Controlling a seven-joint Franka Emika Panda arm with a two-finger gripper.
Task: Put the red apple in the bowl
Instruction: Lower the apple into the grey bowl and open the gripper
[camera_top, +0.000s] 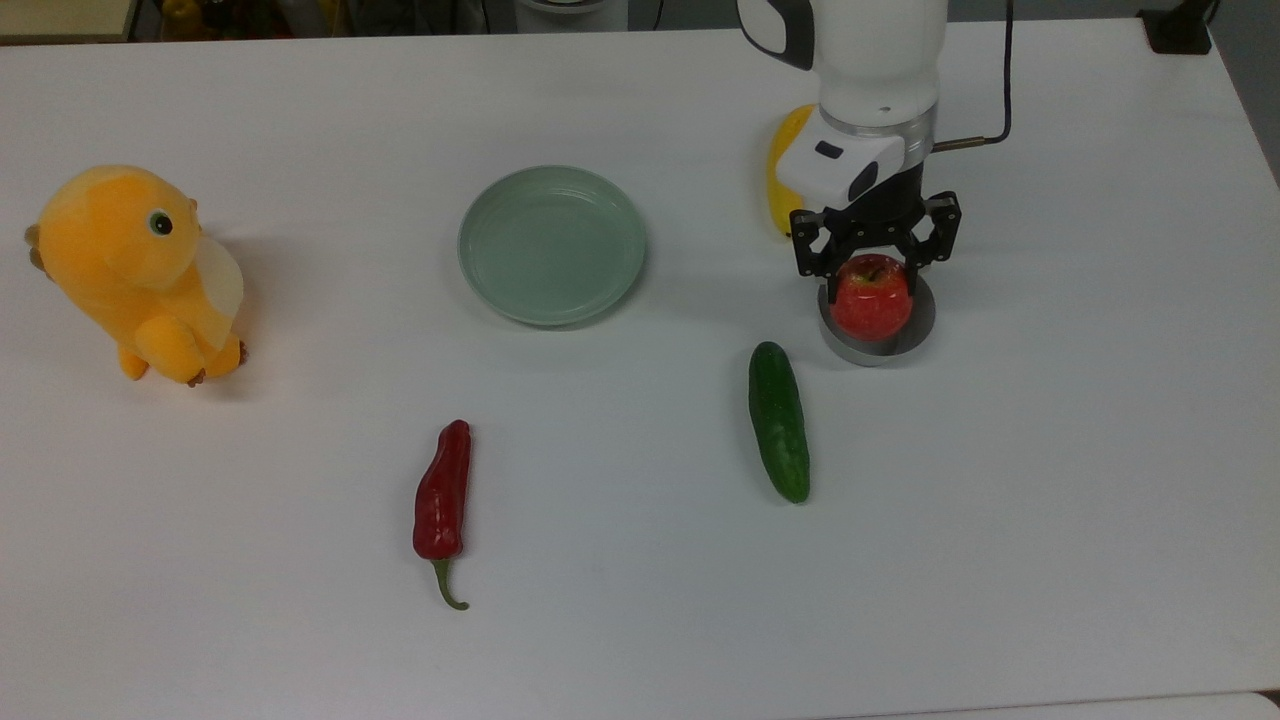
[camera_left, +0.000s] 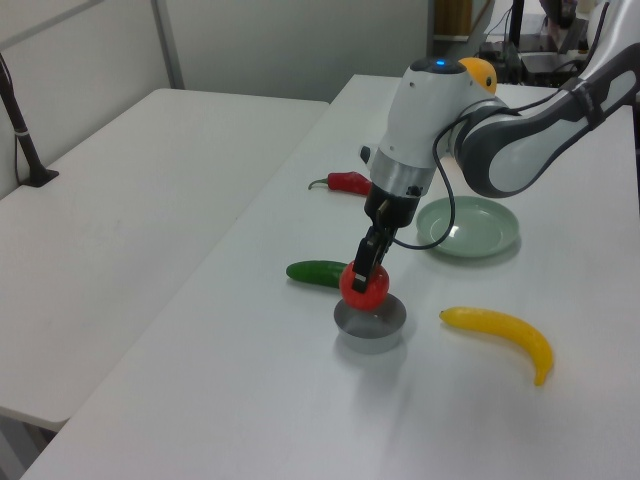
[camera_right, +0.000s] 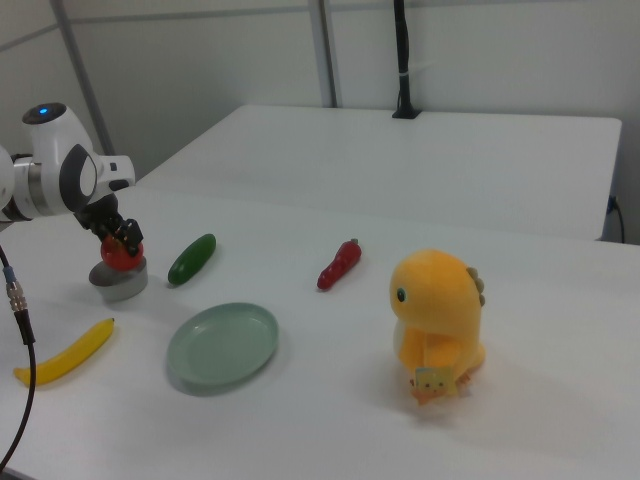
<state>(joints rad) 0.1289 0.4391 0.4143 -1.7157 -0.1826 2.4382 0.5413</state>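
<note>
Black two-finger gripper (camera_top: 874, 262) of the white Panda arm clamped on the round, glossy red apple (camera_top: 872, 298), fingers pressed against the fruit's two sides. Apple held directly over the small, round, plain grey bowl (camera_top: 856, 350), covering most of the opening in the top view; in the left view, apple (camera_left: 364, 285) hanging at the rim of the bowl (camera_left: 370, 327), whether resting inside or just above impossible to tell. In the right view, gripper (camera_right: 121, 240) above the bowl (camera_right: 119, 282) near the right view's left edge. Long dark green cucumber (camera_top: 779, 421) lying on the white tabletop (camera_top: 1050, 450) just beside the bowl, toward the top view's lower left. Wide, shallow pale green dish (camera_top: 552, 245) well apart on the top view's left of the bowl. Long dark red chili pepper (camera_top: 442, 502) with a green stem lying nearer the top view's bottom. Yellow banana (camera_left: 502, 333) beside the bowl on the left view's right, partly hidden behind the arm in the top view. Orange-yellow plush toy animal (camera_top: 135, 271) standing upright at the top view's far left.
</note>
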